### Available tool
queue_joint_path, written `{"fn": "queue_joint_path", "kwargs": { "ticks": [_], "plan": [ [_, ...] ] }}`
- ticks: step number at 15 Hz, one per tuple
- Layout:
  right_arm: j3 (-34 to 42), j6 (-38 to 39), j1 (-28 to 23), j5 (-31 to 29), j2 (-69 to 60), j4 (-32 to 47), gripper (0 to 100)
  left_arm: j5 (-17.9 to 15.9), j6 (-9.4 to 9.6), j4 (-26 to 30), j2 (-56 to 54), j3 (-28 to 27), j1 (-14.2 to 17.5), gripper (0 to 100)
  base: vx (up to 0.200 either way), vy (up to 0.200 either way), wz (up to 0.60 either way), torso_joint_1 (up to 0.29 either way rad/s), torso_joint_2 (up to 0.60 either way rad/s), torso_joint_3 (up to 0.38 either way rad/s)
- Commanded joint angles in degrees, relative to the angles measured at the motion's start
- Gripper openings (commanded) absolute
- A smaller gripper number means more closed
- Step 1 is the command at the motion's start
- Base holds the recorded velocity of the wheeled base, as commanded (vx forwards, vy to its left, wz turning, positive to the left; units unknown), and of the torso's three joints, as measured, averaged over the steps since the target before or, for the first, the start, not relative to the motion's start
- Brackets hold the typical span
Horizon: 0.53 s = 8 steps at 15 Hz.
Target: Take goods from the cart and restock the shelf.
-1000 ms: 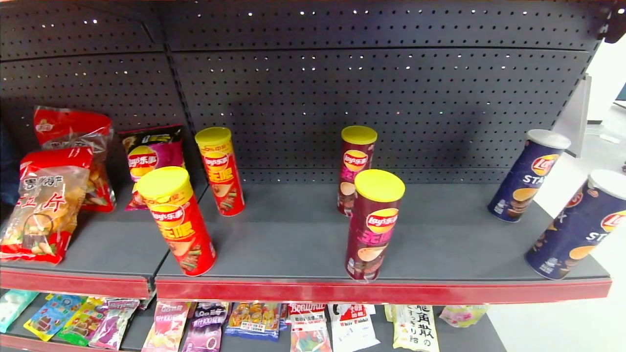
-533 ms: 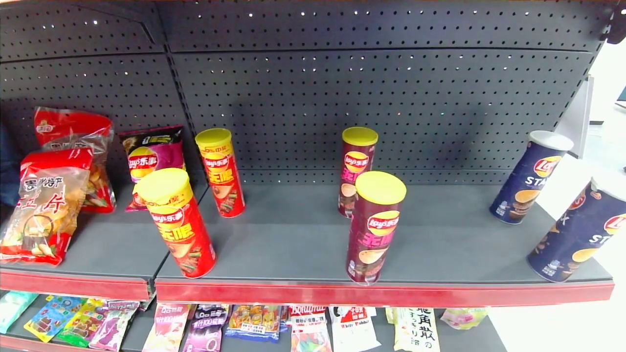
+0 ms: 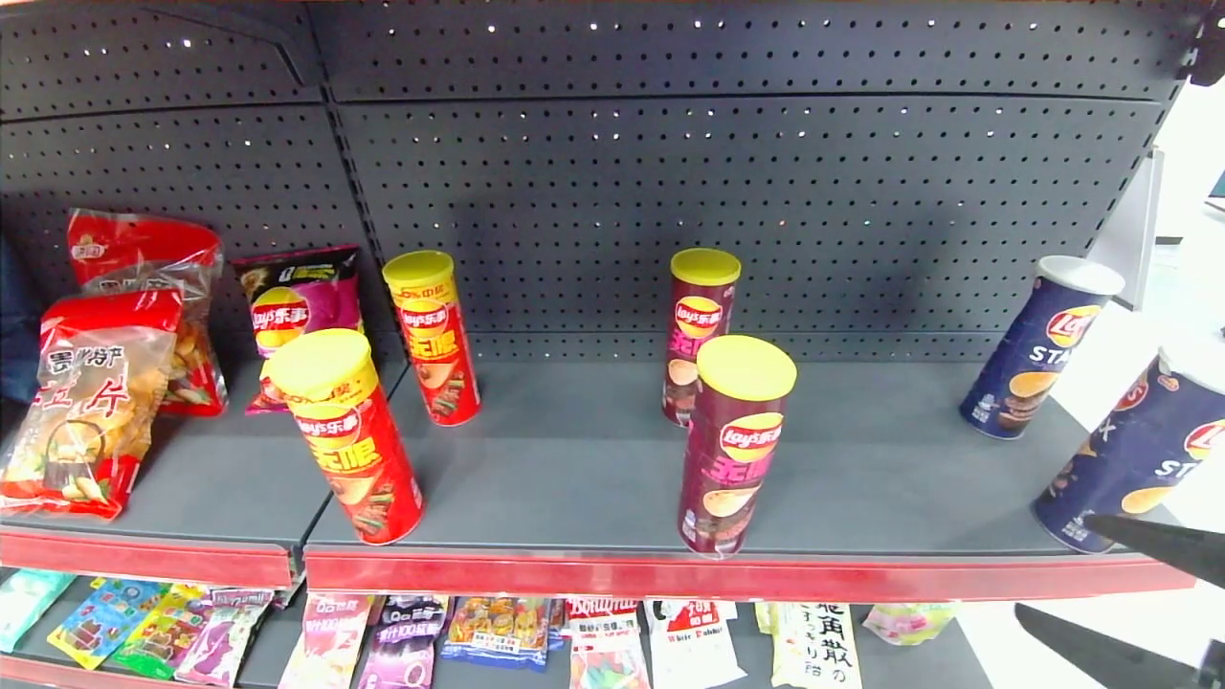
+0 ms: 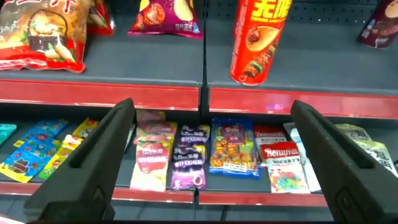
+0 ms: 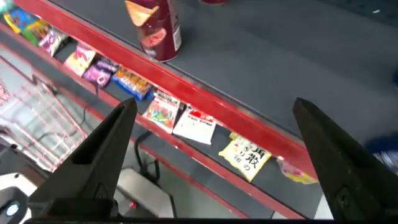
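Both arms stand empty before the shelf (image 3: 574, 459): your left gripper (image 4: 211, 104) and right gripper (image 5: 212, 109) are each spread wide, holding nothing. The step in hand is probably the fetch, so turn toward the cart (image 5: 34, 127), whose pinkish wire sits low beside the right gripper; what it carries cannot be told. Take each item around its middle, keep it upright and set it down next to its own kind. The shelf is a dark grey board with a red front lip and a perforated back, where red cans (image 3: 346, 431), maroon cans (image 3: 732, 445) and blue cans (image 3: 1129, 450) stand in pairs with wide bare gaps between.
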Motion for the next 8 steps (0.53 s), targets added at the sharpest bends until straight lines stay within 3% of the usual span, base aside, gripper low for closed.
{"fn": "queue_joint_path", "kwargs": {
  "ticks": [1, 3, 8],
  "plan": [
    [-1.8, -0.3, 5.5, -4.8, 19.6, -6.9, 100, 0.0, 0.23, -0.1, 0.3, 0.0, 0.0, 100, 0.0, 0.0, 0.0, 0.0, 0.0, 0.0],
    [-3.6, -0.1, 6.7, -6.0, 25.3, -8.1, 100, 0.2, 1.81, -0.1, 0.3, 0.0, 0.0, 100, 0.0, 0.0, 0.0, 0.0, 0.0, 0.0],
    [-9.1, 0.0, 6.8, -8.1, 35.0, -8.3, 100, 0.4, 1.9, -0.1, 0.3, 0.0, -0.1, 100, 0.0, 0.0, 0.0, 0.0, 0.0, 0.0]
  ]
}}
